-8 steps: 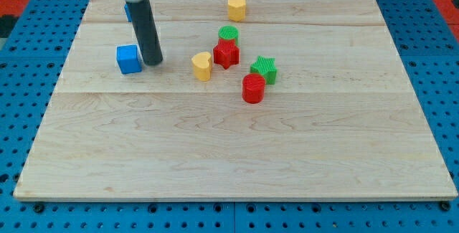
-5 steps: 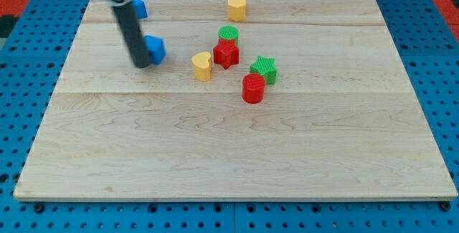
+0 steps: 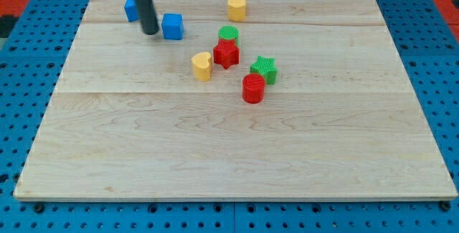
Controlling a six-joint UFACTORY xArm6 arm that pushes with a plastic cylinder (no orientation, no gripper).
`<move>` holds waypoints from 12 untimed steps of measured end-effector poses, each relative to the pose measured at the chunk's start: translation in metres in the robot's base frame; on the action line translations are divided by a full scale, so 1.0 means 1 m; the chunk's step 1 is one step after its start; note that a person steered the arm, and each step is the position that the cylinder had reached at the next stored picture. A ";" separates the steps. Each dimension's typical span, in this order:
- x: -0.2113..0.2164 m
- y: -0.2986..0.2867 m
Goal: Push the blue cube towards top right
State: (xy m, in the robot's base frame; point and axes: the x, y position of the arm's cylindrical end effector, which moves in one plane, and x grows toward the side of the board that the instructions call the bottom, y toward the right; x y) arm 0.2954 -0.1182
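pushing mid-stroke: my tip (image 3: 150, 31), a bare rod grasping nothing, just left of the blue cube (image 3: 172, 26) near the board's upper left; next, probably continue pressing rightward and upward, below the yellow block (image 3: 237, 7).

Open board spans the bottom half and right edge; the yellow block (image 3: 237, 7) alone stands toward the top middle; clustered blocks (image 3: 237, 64) occupy mid-board.

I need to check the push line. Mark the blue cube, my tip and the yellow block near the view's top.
blue cube (image 3: 172, 26): camera view, middle of its front face.
my tip (image 3: 150, 31): camera view, rod's very end, just left of the cube.
yellow block (image 3: 237, 8): camera view, middle of its body.
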 end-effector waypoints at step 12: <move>-0.027 0.300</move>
State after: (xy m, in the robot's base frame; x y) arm 0.2680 0.1822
